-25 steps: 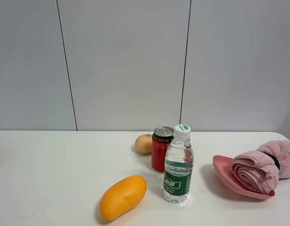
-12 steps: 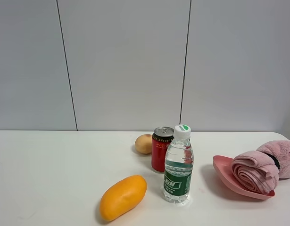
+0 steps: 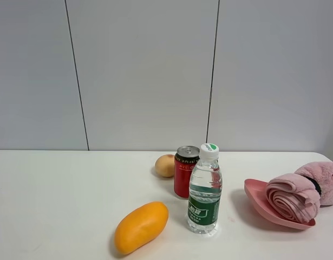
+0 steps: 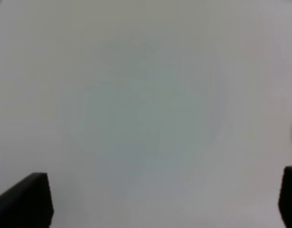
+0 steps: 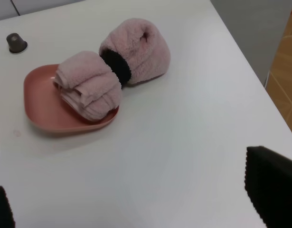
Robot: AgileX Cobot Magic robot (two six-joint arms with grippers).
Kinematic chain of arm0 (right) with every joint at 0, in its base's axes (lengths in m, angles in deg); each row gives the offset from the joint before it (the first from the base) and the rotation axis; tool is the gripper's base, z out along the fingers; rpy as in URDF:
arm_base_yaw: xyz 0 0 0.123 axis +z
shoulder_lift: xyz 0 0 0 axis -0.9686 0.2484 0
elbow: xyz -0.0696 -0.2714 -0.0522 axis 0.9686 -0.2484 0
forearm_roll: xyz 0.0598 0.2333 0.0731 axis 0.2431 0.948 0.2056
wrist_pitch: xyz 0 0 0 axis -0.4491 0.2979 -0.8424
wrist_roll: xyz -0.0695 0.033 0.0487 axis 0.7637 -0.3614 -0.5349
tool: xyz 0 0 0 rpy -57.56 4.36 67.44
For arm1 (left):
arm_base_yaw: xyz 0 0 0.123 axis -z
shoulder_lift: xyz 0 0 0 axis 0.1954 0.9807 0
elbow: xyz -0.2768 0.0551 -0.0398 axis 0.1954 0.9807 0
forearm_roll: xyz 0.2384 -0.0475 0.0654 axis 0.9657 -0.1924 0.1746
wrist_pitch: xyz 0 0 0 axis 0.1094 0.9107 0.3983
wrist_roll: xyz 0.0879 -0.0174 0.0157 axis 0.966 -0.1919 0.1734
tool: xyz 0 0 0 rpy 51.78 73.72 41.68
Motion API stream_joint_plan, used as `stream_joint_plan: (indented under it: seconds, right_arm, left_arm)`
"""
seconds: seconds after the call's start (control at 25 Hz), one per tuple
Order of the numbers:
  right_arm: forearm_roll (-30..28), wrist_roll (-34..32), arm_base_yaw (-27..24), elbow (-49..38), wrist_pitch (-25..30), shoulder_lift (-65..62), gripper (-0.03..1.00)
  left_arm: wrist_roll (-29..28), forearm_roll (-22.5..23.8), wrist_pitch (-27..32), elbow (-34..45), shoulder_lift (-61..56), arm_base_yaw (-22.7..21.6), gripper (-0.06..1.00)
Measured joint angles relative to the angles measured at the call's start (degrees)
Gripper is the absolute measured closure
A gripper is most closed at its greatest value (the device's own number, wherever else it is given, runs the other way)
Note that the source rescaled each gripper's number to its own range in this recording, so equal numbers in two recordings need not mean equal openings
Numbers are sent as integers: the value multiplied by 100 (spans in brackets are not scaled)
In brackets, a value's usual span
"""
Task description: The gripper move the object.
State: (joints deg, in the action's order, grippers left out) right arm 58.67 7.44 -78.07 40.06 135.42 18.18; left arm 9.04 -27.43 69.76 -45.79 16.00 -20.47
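The fluffy pink rolled towel (image 3: 304, 190) lies at the far right of the table, bound by a dark band (image 5: 116, 66). One end rests on the pink plate (image 3: 254, 199), the other on the table. In the right wrist view the towel (image 5: 136, 52) lies some way beyond my right gripper (image 5: 136, 202), which is open and empty, its black fingertips (image 5: 271, 187) wide apart. My left gripper (image 4: 160, 204) is open and empty over bare white table; only its black fingertips (image 4: 27, 202) show. Neither gripper shows in the exterior view.
A mango (image 3: 141, 226), a water bottle (image 3: 204, 189), a red can (image 3: 185, 170) and a small round fruit (image 3: 165, 165) stand mid-table. A small dark object (image 5: 15, 42) sits beyond the plate (image 5: 41, 107). The table's edge (image 5: 252, 61) runs close past the towel.
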Motion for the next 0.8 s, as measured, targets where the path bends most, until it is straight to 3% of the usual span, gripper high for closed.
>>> stream_joint_plan:
  seconds: [0.28, 0.48, 0.8]
  right_arm:
    - [0, 0, 0, 0, 0, 0, -3]
    - [0, 0, 0, 0, 0, 0, -3]
    - [0, 0, 0, 0, 0, 0, -3]
  left_arm:
    - [157, -14, -27, 277, -57, 0, -1]
    - [602, -40, -389, 305, -57, 0, -1]
    - [597, -421, -893, 597, -57, 0, -1]
